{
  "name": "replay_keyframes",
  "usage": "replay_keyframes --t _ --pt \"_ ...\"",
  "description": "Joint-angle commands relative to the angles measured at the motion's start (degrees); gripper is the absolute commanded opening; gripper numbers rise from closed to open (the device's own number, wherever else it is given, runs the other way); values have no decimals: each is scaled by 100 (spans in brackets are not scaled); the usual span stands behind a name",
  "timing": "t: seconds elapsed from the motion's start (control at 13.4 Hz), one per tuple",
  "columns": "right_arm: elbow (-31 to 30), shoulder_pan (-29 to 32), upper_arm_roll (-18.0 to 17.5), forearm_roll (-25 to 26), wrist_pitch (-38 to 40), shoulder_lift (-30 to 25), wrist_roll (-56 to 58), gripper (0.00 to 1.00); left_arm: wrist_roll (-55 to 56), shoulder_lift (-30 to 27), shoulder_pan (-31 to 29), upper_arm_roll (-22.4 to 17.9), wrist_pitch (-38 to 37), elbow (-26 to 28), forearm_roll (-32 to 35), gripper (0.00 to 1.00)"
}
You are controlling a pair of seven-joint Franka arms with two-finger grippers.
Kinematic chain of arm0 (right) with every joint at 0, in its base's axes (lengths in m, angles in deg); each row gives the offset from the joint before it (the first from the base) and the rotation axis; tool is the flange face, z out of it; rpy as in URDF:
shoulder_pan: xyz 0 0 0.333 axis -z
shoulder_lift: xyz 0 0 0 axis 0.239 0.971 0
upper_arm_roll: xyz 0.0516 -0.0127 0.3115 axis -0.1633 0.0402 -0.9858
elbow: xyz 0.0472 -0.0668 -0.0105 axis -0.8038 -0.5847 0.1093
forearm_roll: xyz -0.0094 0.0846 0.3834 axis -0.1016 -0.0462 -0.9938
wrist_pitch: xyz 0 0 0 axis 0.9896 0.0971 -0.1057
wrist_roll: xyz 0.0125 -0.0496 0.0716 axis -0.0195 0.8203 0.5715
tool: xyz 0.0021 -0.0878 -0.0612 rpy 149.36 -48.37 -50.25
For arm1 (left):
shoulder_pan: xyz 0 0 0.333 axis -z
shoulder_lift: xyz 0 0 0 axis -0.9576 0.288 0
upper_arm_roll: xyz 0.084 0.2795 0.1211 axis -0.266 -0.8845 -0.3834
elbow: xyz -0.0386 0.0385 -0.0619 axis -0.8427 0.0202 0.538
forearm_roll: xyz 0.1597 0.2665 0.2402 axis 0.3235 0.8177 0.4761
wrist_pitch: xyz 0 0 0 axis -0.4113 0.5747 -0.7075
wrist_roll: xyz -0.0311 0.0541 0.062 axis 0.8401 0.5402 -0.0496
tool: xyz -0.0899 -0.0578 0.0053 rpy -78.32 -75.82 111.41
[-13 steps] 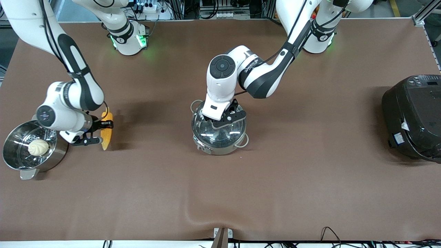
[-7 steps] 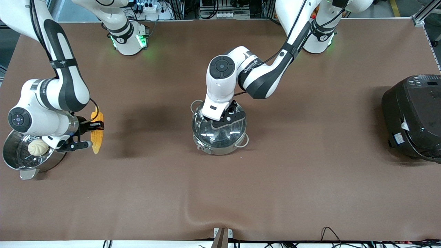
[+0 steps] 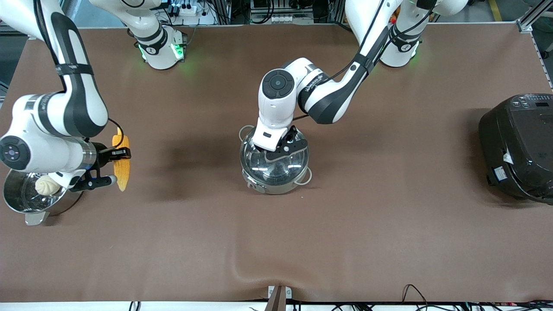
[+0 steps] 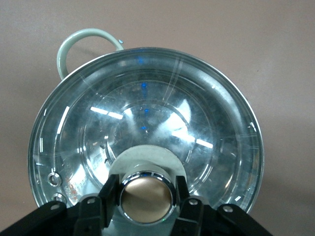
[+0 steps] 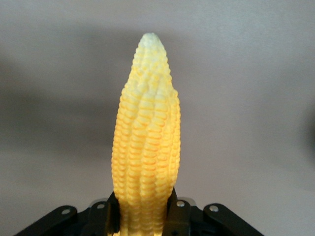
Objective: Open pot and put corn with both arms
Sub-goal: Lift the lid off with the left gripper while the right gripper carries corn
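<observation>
Left gripper (image 4: 146, 204) clamps knob (image 4: 146, 197) — right gripper (image 5: 142, 209) holds corn (image 5: 146, 152).

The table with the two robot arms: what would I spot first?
Probably the yellow-orange corn cob, gripped by the right gripper above the brown table beside the steel steamer pot holding a white bun. Next, mid-table, the left gripper pinches the copper-coloured knob of the glass lid on the shiny steel pot.

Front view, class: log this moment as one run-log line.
left gripper shut on lid knob | lid on pot | right gripper shut on corn, lifted
</observation>
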Motion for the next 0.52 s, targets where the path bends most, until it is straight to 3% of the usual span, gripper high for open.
replay_keyframes --t 0.0,0.15,0.3,0.45 --pt "537 -191 3 -150 347 4 -134 8 -76 -460 -34 -38 -225 -80 136 0" --pt "723 -480 -6 -176 401 4 -160 8 -268 -1004 -191 -38 -724 -62 136 0" --pt "854 -744 3 -412 401 4 -422 7 -1135 -1558 -603 -3 -1295 -53 40 0" --pt "1074 -1436 3 -457 366 30 -1254 7 -1473 -2007 -921 23 -1788 69 -74 0"
